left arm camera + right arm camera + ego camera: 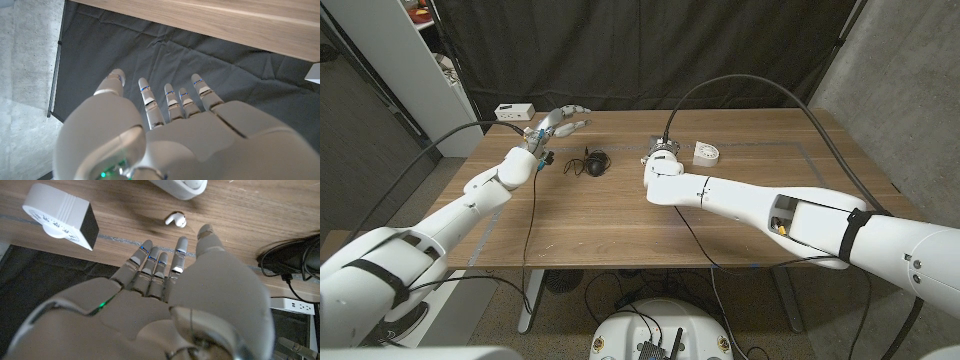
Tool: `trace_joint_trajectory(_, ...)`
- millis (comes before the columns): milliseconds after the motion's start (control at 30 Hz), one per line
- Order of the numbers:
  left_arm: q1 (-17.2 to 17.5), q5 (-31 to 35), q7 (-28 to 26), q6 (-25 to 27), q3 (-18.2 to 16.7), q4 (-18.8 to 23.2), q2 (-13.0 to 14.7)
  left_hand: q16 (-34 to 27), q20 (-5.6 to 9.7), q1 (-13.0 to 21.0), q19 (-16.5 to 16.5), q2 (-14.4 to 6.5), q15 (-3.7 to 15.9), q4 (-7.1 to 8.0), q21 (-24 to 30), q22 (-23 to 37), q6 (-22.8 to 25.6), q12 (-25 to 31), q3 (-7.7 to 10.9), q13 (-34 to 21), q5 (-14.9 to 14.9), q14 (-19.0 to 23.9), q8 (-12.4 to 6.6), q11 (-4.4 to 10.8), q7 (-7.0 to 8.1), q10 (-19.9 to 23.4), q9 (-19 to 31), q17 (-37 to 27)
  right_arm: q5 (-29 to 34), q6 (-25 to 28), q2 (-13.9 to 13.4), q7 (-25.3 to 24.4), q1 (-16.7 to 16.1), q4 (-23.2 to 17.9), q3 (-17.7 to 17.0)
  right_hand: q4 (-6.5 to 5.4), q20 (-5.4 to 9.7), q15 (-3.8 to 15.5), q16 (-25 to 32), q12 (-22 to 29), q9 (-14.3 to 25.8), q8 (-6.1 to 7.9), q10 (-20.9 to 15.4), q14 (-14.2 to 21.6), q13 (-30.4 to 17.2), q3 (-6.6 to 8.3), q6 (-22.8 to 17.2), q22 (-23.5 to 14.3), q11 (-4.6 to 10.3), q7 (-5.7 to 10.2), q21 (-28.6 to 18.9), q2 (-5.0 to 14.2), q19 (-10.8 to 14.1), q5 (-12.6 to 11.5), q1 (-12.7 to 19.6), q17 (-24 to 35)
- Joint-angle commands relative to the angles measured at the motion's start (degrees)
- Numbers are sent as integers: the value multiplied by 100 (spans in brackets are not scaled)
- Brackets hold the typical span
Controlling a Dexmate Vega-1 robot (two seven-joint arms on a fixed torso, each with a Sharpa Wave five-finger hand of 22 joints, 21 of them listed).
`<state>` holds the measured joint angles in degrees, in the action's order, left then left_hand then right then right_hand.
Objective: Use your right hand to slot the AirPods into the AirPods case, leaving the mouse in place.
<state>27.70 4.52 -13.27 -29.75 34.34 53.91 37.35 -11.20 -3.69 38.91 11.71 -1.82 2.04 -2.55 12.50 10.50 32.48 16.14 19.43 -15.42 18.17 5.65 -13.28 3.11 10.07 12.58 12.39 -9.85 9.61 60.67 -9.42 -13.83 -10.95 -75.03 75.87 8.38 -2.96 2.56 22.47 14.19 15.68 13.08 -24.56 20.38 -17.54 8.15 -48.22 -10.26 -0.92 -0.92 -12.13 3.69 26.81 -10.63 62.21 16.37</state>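
Note:
A single white AirPod (176, 220) lies on the wooden table just beyond my right hand's fingertips (180, 244). The white AirPods case (181, 186) sits a little farther on, cut off by the picture edge. My right hand (190, 295) hovers over the table with its fingers stretched out and nothing in them. In the head view its wrist (663, 156) stands mid-table and hides the hand. The black mouse (593, 162) lies to the left of that wrist, with its cable (280, 260) beside it. My left hand (560, 122) is raised at the back left, fingers spread and empty.
A white round device with a black face (62, 216) stands close to my right hand, also visible as a white device (705, 153) right of the wrist. A white power strip (515, 111) sits at the table's back left corner. A dark curtain hangs behind the table.

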Motion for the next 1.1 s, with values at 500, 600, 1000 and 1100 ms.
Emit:
trace_joint_trajectory(500, -234, -5, 65, -133, 145, -394, -141, 47, 4, -50, 65, -70, 213, 29, -6, 12, 67, 20, -112, 6, -118, 62, 29, 33, -3, 57, 11, -15, 521, -440, -50, -350, -449, 132, -449, 44, 106, 505, 93, 36, 17, 24, -110, 145, -20, 59, -146, -41, 96, 216, -43, 19, 8, -13, 150, 34)
trace_joint_trajectory(600, -267, 3, 60, -143, 168, -442, -160, 52, -3, -44, 64, -79, 203, 24, -10, 12, 63, 17, -125, 5, -135, 59, 42, 24, -10, 54, 9, -14, 556, -472, -48, -330, -462, 146, -482, 45, 106, 522, 109, 41, 28, 31, -121, 171, -24, 59, -156, -42, 103, 218, -46, 16, 13, -12, 158, 37)
trace_joint_trajectory(1000, -410, 8, 105, -183, 263, -639, -222, 58, 1, -28, 82, -125, 212, 14, -17, 14, 85, 12, -168, 3, -192, 63, 69, 26, 6, 65, 7, -14, 589, -433, 77, -148, -465, 373, -546, 35, 87, 516, 136, 40, 69, 40, -110, 192, -39, 48, -145, -45, 93, 265, -58, 0, 33, -4, 159, 47)
trace_joint_trajectory(1100, -446, -3, 130, -194, 284, -692, -239, 60, -10, -24, 79, -129, 200, 10, -20, 14, 76, 6, -180, 4, -204, 63, 79, 16, -16, 59, 6, -14, 561, -342, 83, 11, -422, 393, -506, 23, 70, 489, 130, 33, 81, 36, -88, 174, -43, 22, -126, -45, 95, 209, -57, -37, 27, 4, 124, 46)
